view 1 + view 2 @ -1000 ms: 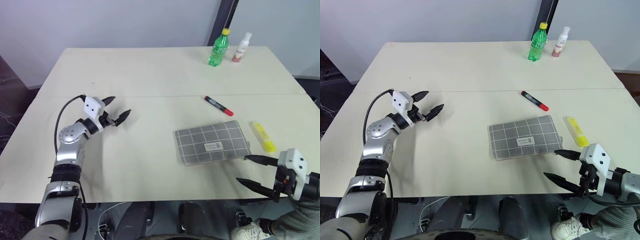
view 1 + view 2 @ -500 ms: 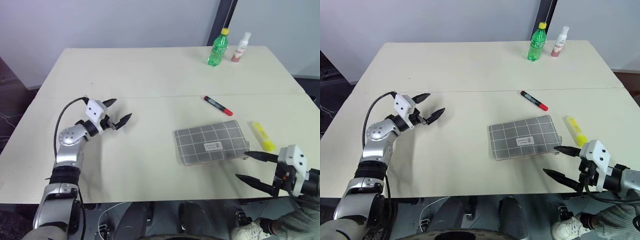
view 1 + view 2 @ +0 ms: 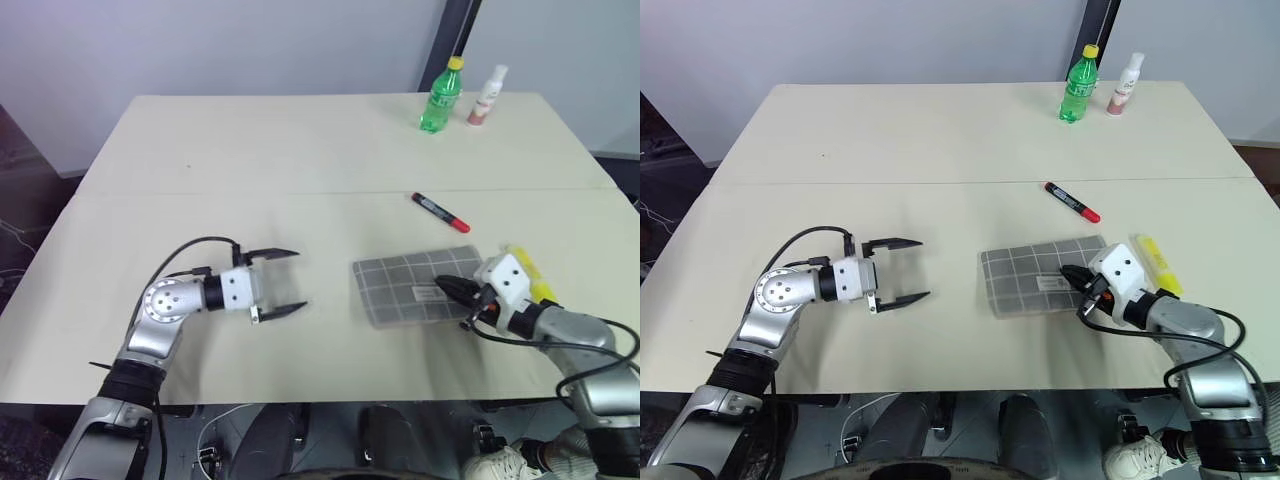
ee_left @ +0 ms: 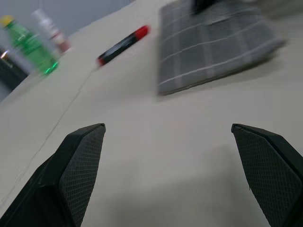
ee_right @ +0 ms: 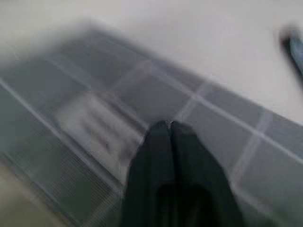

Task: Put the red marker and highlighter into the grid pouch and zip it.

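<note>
Grid pouch (image 3: 1040, 279) lies under the closed right gripper (image 3: 1072, 275).

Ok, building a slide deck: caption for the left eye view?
Right gripper, shut, over the grid pouch; left gripper open beside it.

1. One table (image 3: 300, 150) lies before me, pale and wide.
2. One grid pouch (image 3: 410, 285) rests on it, grey with white lines.
3. One red marker (image 3: 440, 212) lies beyond the pouch.
4. One highlighter (image 3: 528, 270), yellow, lies beside the pouch.
5. Two bottles stand at the far edge: one green bottle (image 3: 438, 97) and one white bottle (image 3: 486, 96).
6. I count two pincers of mine: my left gripper (image 3: 285, 282) and my right gripper (image 3: 452, 293).
</note>
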